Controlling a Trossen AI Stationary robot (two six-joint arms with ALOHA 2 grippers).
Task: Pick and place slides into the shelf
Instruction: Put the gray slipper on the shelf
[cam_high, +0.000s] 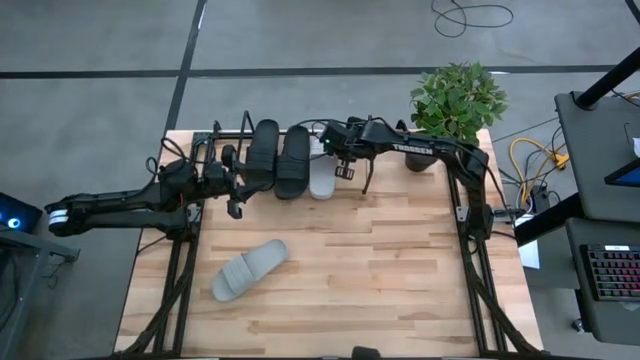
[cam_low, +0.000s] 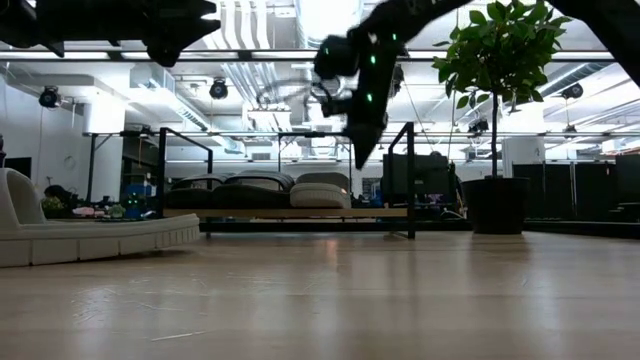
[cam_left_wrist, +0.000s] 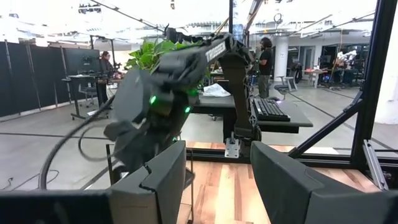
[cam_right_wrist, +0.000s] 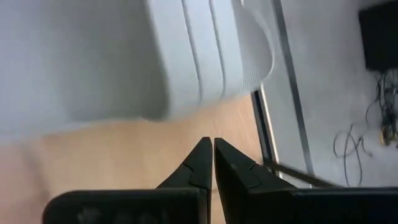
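Nearest the front of the worktop (cam_high: 380, 270), one light grey slide (cam_high: 249, 269) lies alone at an angle, well apart from both arms; it is the only one of the four not yet racked, so I judge the task about three quarters done.

Farther back, the left claw (cam_high: 236, 188) hangs just in front of the shelf's left part, close to the nearest black slide. Its wrist camera shows the fingers (cam_left_wrist: 163, 180) partly open with nothing between them (probably parked there, ready to go for the stray sandal).

At the far edge stands the shelf (cam_low: 300, 213), its wooden board carrying three slides side by side: two black slides (cam_high: 278, 158) to the left and the racked light grey slide (cam_high: 322, 176) to the right, all laid across the board so they pack tightly and leave the right end open for the last one.

The right claw (cam_high: 345, 171) hovers just beside the racked light grey slide, raised above board level in the low view. Its fingertips are pressed together and hold nothing, which suggests the sandal has been let go and rests on the shelf by its own weight.
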